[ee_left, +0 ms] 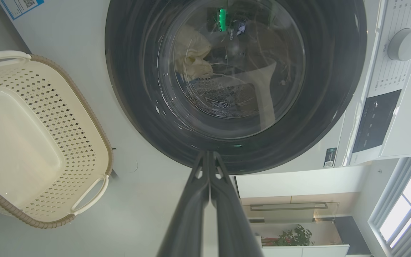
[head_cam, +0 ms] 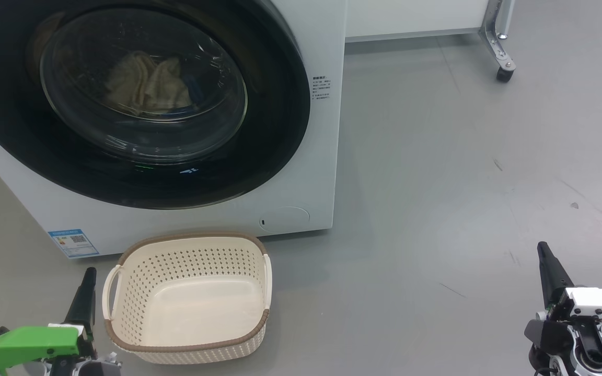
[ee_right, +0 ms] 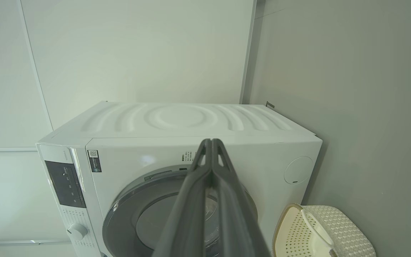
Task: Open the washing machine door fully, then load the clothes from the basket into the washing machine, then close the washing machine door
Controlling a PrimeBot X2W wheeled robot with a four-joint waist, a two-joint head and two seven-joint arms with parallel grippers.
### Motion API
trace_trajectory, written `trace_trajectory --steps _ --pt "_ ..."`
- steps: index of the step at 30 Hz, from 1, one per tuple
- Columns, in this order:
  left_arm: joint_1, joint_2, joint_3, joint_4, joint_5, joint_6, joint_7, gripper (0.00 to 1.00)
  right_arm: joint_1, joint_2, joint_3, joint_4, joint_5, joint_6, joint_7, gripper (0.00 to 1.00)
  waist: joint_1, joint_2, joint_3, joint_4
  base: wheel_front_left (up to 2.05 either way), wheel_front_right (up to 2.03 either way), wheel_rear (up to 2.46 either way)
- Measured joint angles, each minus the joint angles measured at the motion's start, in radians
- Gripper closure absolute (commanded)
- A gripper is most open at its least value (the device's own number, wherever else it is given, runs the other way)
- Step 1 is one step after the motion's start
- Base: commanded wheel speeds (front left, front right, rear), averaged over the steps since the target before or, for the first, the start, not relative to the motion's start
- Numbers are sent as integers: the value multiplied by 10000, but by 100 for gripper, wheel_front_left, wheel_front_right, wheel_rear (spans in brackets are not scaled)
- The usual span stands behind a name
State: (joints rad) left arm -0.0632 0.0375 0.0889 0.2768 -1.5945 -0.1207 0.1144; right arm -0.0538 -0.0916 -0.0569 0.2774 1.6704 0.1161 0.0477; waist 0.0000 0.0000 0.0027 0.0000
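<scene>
Seems all but finished: washing machine door (head_cam: 277,122) shut flush on the washing machine (head_cam: 324,162), clothes (head_cam: 147,83) heaped behind its glass, basket (head_cam: 191,238) left bare on the floor (head_cam: 437,219) just before the machine's lower front edge. Hence left gripper (head_cam: 90,272) and right gripper (head_cam: 543,248) parked low at either side, fingers pressed together, pinching nothing. Cannot tell garment count or whether latched; cuffs and prints lost in dark, reflective glass.

Looks like a lab or test room, not a home: washing machine (head_cam: 324,172) freestanding on bare grey floor (head_cam: 463,156), plain white wall panels (ee_right: 137,53), caster-footed metal leg (head_cam: 497,42), potted plant (ee_left: 294,235) by window.
</scene>
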Motion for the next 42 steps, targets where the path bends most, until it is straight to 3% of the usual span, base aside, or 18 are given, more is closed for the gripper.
trace_trajectory --steps 42 --pt "0 0 -2 -2 0 0 0 100 -3 13 -38 27 -2 2 12 100 0 0 0 -1 0 0 0"
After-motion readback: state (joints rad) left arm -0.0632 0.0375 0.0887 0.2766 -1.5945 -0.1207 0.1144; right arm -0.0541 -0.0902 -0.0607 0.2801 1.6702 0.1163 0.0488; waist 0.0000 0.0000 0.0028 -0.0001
